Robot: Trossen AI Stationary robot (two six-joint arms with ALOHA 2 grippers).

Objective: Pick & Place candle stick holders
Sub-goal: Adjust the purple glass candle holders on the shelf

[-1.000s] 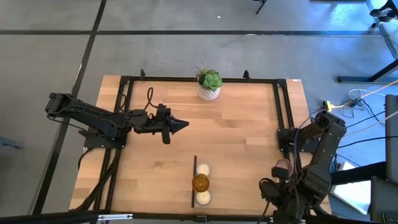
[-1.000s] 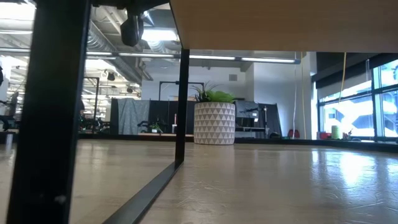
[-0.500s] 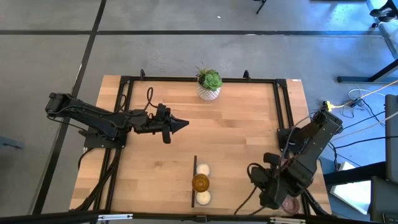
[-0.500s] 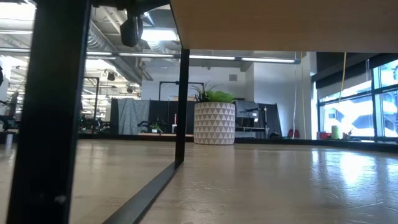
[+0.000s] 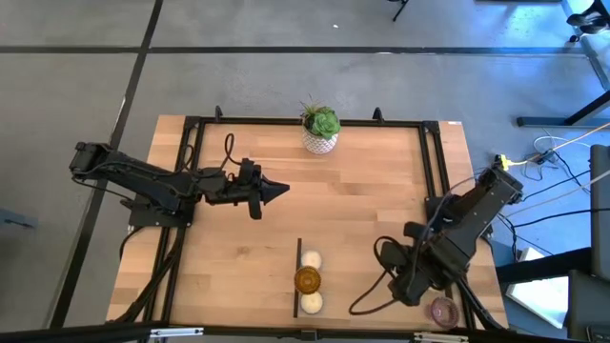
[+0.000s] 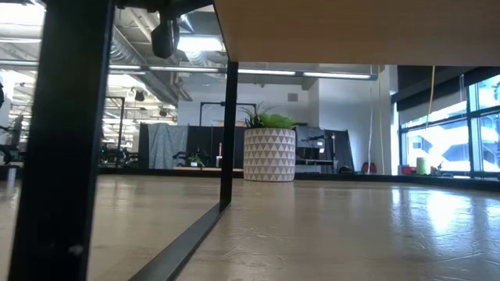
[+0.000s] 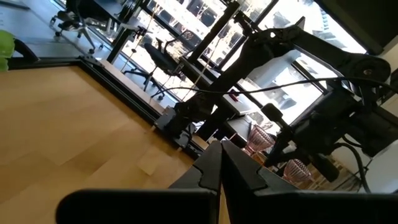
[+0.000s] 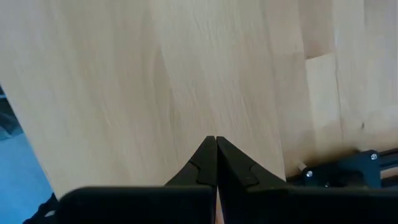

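Note:
Three candle stick holders stand in a row near the table's front edge: cream (image 5: 310,259), amber (image 5: 307,280), cream (image 5: 311,303). A mauve holder (image 5: 443,310) stands at the near right corner, beside the frame rail. The left wrist view shows two mauve holders (image 7: 259,138) (image 7: 300,169) under my right arm. My right gripper (image 8: 216,139) is shut with nothing in it and points down over bare wood left of the mauve holder, under its wrist (image 5: 412,284). My left gripper (image 5: 284,191) is shut, level, and hovers over the table's left middle.
A white patterned pot with a green plant (image 5: 320,129) stands at the middle of the far edge. A black frame rail (image 5: 440,181) runs along the table's sides. A thin black bar (image 5: 297,276) lies beside the row of holders. Bare wood lies between the row and my right gripper.
My right arm has swung from the near right corner toward the table's far edge, its gripper staying shut. This has uncovered the mauve holder at the corner. My left arm has kept still.

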